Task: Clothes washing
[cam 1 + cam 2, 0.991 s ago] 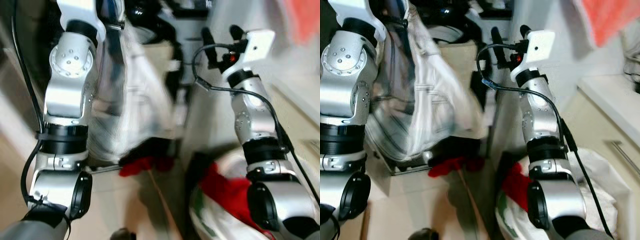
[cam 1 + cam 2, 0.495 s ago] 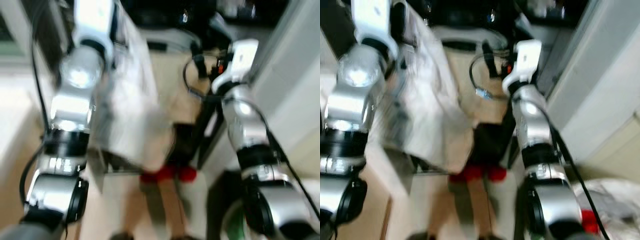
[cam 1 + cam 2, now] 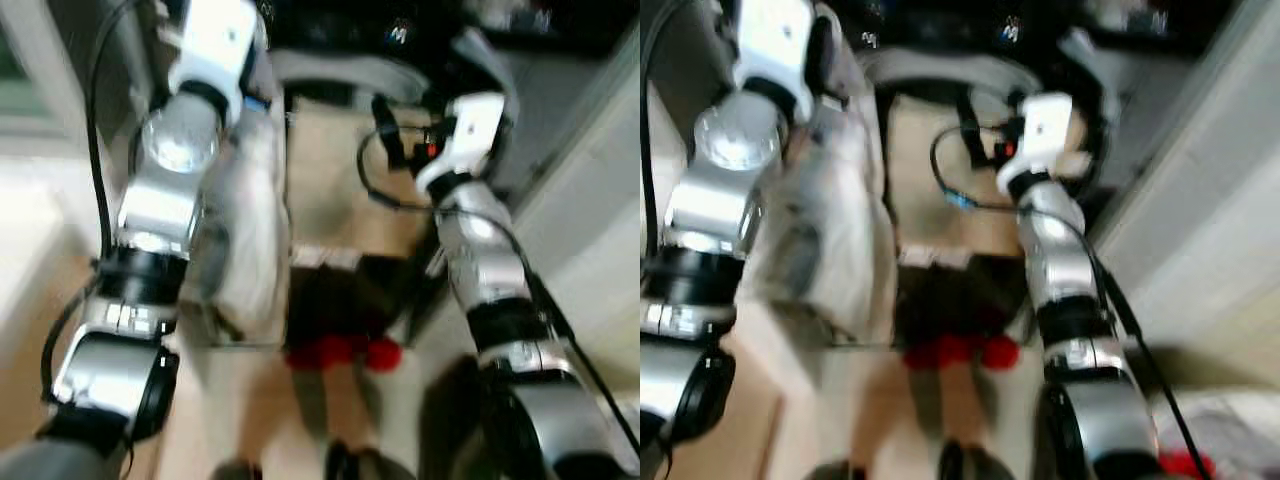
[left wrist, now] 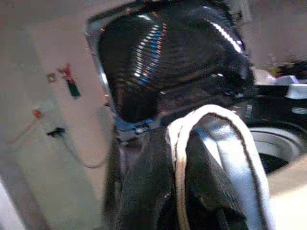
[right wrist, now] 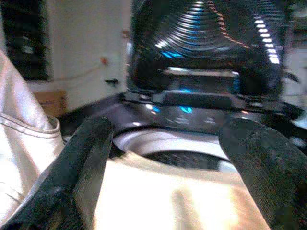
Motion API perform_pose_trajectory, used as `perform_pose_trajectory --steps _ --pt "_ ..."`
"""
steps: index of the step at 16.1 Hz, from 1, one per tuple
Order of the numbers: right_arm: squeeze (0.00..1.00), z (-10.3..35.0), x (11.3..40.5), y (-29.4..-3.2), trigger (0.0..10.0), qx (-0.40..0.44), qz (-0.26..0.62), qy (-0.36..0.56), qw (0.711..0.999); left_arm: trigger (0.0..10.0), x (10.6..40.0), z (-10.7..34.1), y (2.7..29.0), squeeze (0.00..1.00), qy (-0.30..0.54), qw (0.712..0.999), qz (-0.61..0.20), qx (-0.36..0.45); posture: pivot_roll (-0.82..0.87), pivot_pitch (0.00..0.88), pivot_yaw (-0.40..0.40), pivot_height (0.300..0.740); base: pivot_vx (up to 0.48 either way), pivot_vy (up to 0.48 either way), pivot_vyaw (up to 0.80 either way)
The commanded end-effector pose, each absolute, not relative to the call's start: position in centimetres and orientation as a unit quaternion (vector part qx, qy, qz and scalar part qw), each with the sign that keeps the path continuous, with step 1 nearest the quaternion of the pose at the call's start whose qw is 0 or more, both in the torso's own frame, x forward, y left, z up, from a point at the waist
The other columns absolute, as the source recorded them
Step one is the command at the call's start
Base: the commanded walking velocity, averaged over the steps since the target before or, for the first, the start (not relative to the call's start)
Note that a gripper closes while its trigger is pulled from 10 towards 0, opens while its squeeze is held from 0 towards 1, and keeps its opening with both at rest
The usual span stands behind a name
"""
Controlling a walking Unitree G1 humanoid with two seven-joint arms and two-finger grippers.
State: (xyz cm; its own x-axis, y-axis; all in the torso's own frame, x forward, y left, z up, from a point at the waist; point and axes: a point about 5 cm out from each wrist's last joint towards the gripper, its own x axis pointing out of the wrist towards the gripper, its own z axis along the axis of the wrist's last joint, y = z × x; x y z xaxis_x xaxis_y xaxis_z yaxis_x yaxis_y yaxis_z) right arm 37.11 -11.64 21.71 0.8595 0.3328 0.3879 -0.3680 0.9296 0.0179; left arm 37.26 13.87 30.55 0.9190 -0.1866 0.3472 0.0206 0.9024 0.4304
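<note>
Pale floor [image 3: 250, 420] lies below, with something red [image 3: 345, 352] on it. The left gripper [image 4: 192, 191] is clamped on a white garment [image 3: 245, 240] hanging lengthwise downward — right gripper [image 5: 168, 177] spread, holding nothing — before the top-loading washer [image 5: 172, 148], lid [image 5: 206, 43] raised.

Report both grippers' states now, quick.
Left gripper: shut on the pale garment, raised by the washing machine.
Right gripper: open, holding nothing, pointed at the machine's opening.
</note>
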Motion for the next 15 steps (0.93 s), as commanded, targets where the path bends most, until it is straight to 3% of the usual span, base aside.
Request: perform_pose_trajectory --steps 1,3,7,12,15 --pt "0.04 21.8 37.0 -11.4 10.0 0.045 0.185 -0.194 0.962 0.0 37.0 31.9 14.1 0.00 -0.221 0.950 -0.050 0.216 0.01 0.000 -0.042 0.740 0.000 -0.450 0.00" --pt "0.04 22.5 36.9 -11.0 10.0 0.028 0.194 -0.209 0.958 0.0 36.8 33.4 14.8 0.00 -0.244 0.945 -0.039 0.213 0.02 0.000 -0.049 0.740 0.328 -0.338 0.00" --pt "0.04 25.4 36.9 -11.2 10.0 0.000 0.199 -0.255 0.946 0.0 36.8 37.3 16.4 0.00 -0.281 0.929 -0.012 0.241 0.02 0.000 -0.047 0.740 0.460 0.000 0.00" --pt "0.04 24.1 36.8 -10.9 10.0 0.008 0.201 -0.236 0.951 0.0 37.6 35.9 16.9 0.00 -0.250 0.945 -0.003 0.210 0.02 0.000 -0.047 0.740 0.469 0.000 0.00" --pt "0.04 23.9 36.8 -10.9 10.0 0.010 0.204 -0.231 0.951 0.0 37.6 37.3 16.4 0.00 -0.268 0.934 -0.014 0.236 0.02 0.000 -0.053 0.740 0.475 0.000 0.00"
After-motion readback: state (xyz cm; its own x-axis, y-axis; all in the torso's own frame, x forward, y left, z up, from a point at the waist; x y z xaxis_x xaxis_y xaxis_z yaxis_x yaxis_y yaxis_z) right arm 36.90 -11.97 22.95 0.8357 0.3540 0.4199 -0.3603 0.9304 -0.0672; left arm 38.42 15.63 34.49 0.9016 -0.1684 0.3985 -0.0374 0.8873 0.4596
